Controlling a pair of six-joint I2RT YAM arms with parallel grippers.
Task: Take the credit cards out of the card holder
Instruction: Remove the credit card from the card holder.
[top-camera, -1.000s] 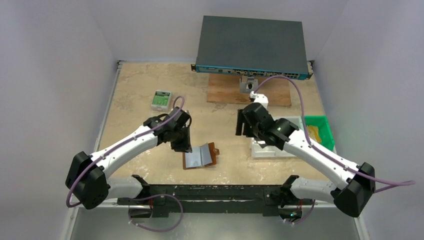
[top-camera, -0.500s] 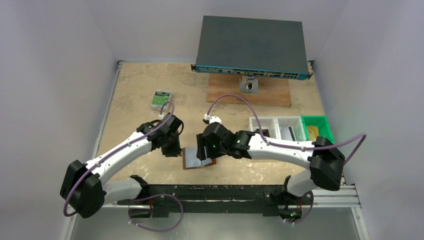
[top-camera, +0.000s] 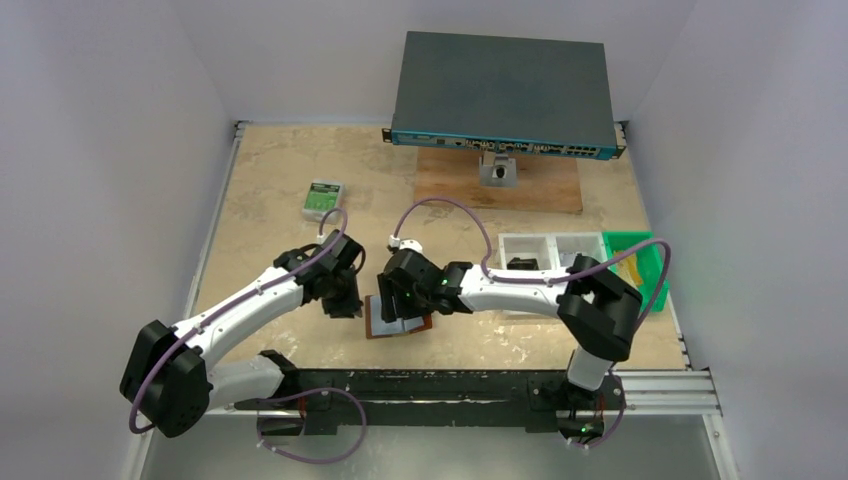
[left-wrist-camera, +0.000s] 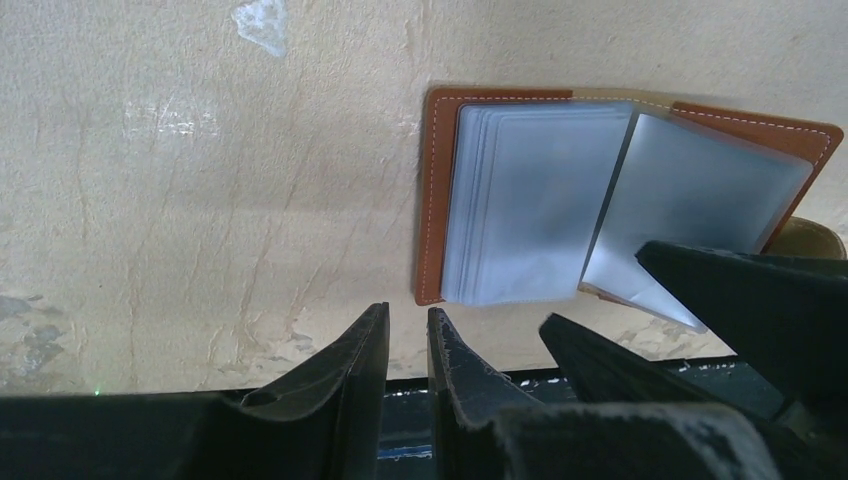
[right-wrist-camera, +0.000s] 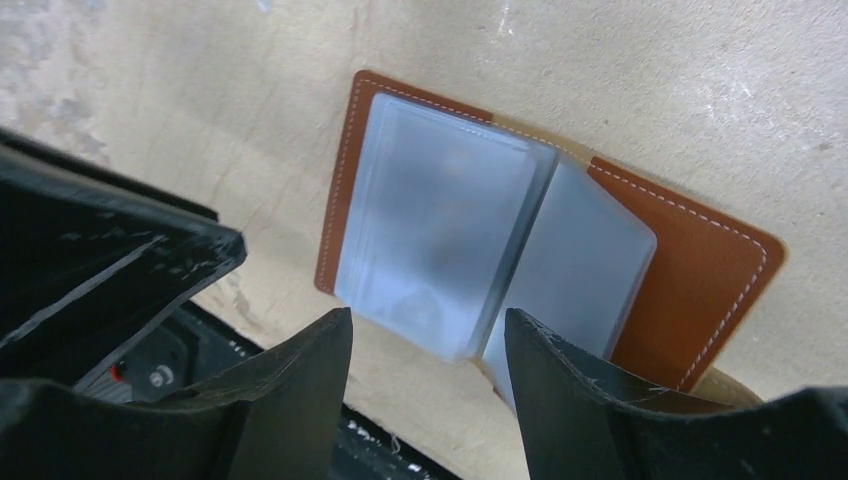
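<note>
The card holder (top-camera: 412, 326) lies spread open on the table (top-camera: 270, 180) near its front edge, between the two tools. From above it is little more than a brown and grey patch, partly covered by the right gripper (top-camera: 402, 303), with the left gripper (top-camera: 346, 303) just beside its left edge; neither tool's jaws can be read from that height. The wrist cameras fill this in. The left wrist view shows that gripper's jaws only a sliver apart with nothing between them, over bare table next to the holder's stitched leather border. It also catches the snap tab (left-wrist-camera: 805, 238) poking out at the far side and the other arm's dark fingers (left-wrist-camera: 740, 300) reaching in over the pockets. The right wrist view shows that gripper's jaws spread wide and empty, one on each side of the near edge of the frosted plastic sleeves (right-wrist-camera: 440, 225) — a thick stack folded to one side, a single leaf to the other. Whether the tips touch the plastic is hard to say, and the sleeves are too cloudy to make out any cards. Only the overhead view takes in the rest — a green-and-white box (top-camera: 323, 199) well off to the left, a network switch (top-camera: 505, 95) at the back above a wooden board (top-camera: 545, 190), and white bins (top-camera: 545, 252) beside a green bin (top-camera: 645, 250) on the right.
</note>
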